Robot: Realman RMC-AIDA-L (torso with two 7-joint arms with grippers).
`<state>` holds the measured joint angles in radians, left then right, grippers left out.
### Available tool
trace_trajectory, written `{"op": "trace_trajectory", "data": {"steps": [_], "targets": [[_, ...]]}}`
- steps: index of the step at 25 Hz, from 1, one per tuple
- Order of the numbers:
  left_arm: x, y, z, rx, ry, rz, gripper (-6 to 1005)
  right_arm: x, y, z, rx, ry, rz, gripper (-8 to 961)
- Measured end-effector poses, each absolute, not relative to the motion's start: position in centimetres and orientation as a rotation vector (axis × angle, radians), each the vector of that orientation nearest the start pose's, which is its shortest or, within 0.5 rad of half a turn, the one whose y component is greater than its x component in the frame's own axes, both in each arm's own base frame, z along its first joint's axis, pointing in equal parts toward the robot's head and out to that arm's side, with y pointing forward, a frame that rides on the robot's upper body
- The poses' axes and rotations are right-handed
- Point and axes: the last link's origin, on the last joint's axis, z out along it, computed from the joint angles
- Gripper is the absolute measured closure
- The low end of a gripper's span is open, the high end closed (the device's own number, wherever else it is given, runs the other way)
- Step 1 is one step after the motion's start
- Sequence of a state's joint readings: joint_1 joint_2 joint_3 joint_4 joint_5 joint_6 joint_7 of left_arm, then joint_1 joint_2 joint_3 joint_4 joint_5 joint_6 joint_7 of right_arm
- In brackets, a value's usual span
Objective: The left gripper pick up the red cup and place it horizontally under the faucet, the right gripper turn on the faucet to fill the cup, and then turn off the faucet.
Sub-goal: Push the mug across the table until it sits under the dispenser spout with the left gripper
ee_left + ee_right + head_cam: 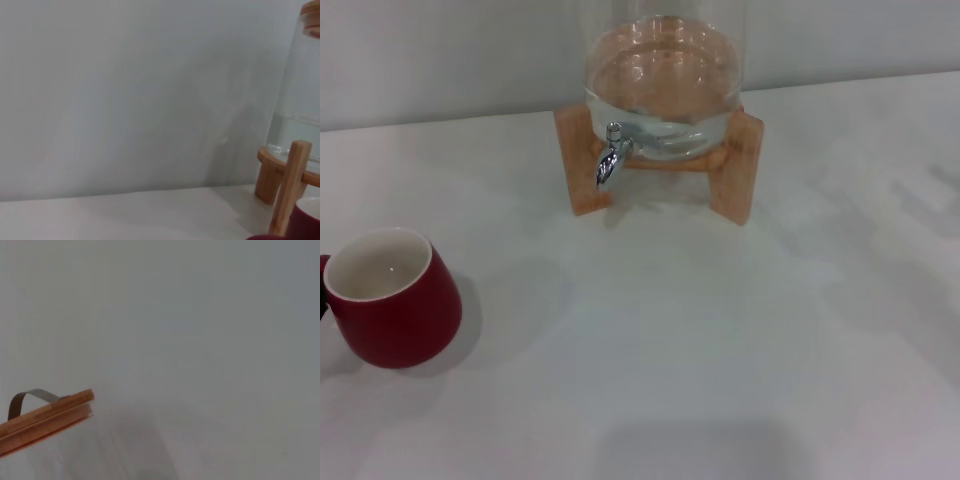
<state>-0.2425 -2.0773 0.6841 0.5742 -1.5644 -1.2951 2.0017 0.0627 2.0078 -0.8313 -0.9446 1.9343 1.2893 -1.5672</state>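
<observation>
The red cup is held upright by my left gripper above the white table at the near left, its white inside showing and its handle at the frame's left edge. A dark sliver touches that edge beside the handle; it looks like part of my left gripper. The left wrist view shows a bit of the cup close by. The chrome faucet points down from the glass jar at the back middle, far from the cup. My right gripper is out of view.
The jar holds water and sits on a wooden stand, also seen in the left wrist view. The right wrist view shows the jar's wooden lid against a plain wall. White table lies before the stand.
</observation>
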Motion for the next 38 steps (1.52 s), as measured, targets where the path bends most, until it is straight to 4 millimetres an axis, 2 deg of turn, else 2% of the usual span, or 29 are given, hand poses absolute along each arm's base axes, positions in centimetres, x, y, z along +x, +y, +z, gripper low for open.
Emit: {"op": "trace_trajectory", "data": {"steps": [22, 29, 38], "targets": [[-35.0, 31.3, 2.5, -2.143, -0.702, -0.615, 857, 33.7, 28.3, 14.1, -1.821, 0.847, 1.043, 173], [-34.0, 32.9, 2.0, -2.157, -0.682, -0.612, 857, 33.6, 28.5, 14.0, -1.821, 0.849, 1.047, 172], [-32.1, 34.6, 0.3, -2.224, -0.667, -0.616, 858, 33.6, 28.7, 13.8, -1.822, 0.853, 1.053, 173]]}}
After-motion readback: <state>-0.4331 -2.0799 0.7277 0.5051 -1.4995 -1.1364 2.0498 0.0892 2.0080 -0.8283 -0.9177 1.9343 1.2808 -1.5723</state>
